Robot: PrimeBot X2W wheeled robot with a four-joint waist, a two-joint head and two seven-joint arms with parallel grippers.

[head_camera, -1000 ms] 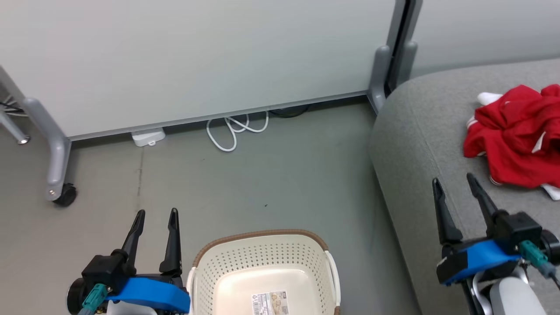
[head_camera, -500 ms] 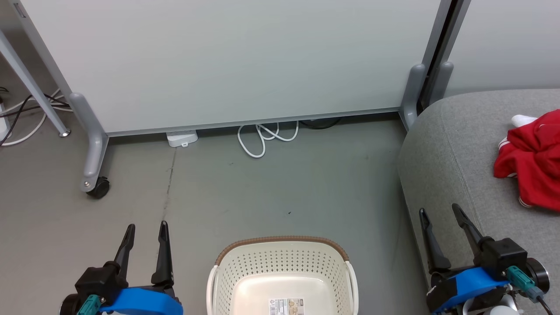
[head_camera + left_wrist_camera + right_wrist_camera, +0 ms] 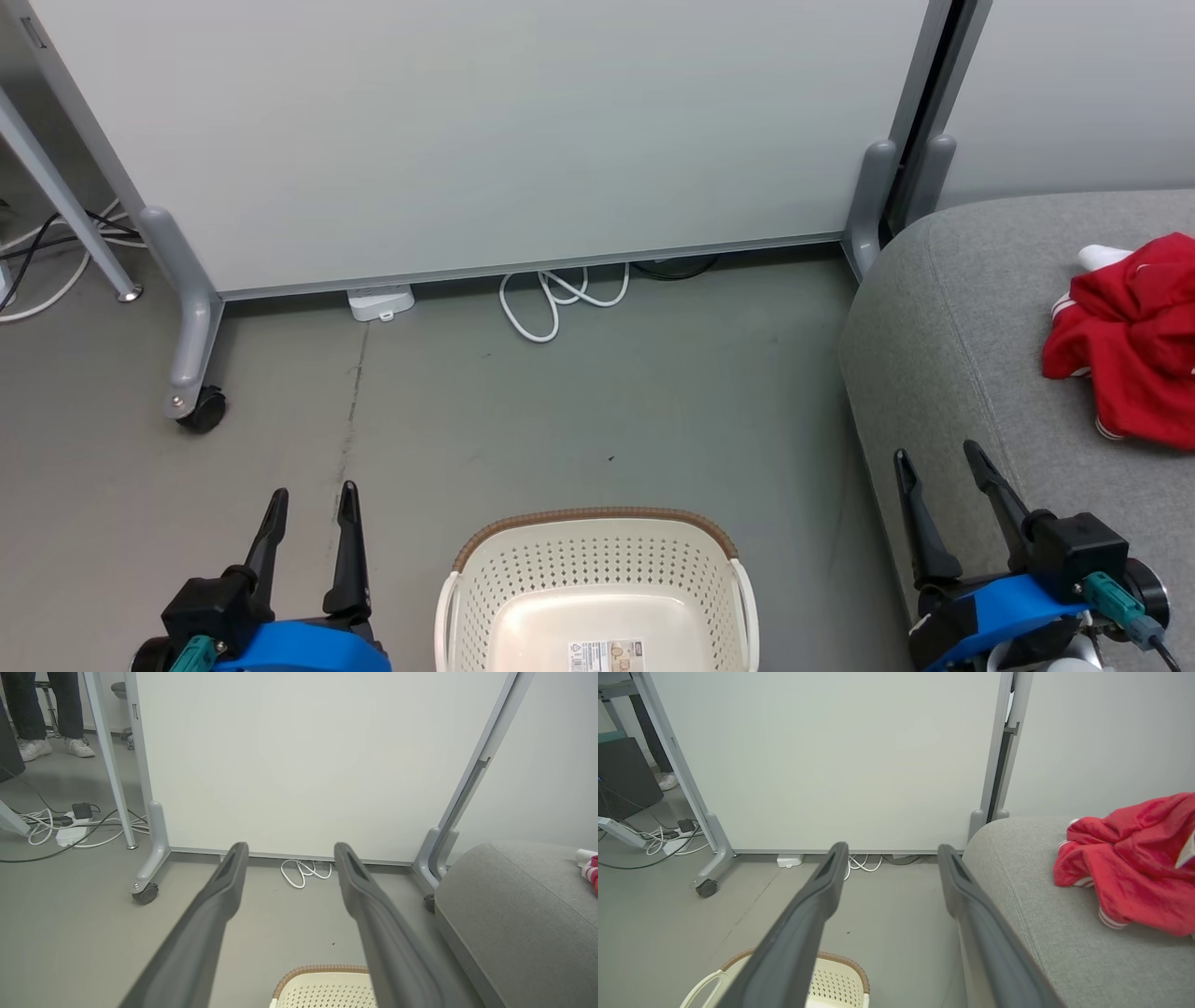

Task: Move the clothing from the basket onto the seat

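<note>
Clothing (image 3: 1130, 355), 1 crumpled red piece w/ white trim, lies on the seat (image 3: 943, 327), well apart from the basket (image 3: 597, 516) on the floor btwn the grippers. Basket's visible bottom is bare bar a label; its near end is cut off, so can't rule out more inside. Left gripper (image 3: 313, 490) & right gripper (image 3: 935, 451): jaws wide, holding nothing. Risk: right gripper is just beside seat's side, so a swing could snag fabric. Count: 1 garment, 1 basket, 1 seat, 2 grippers.
</note>
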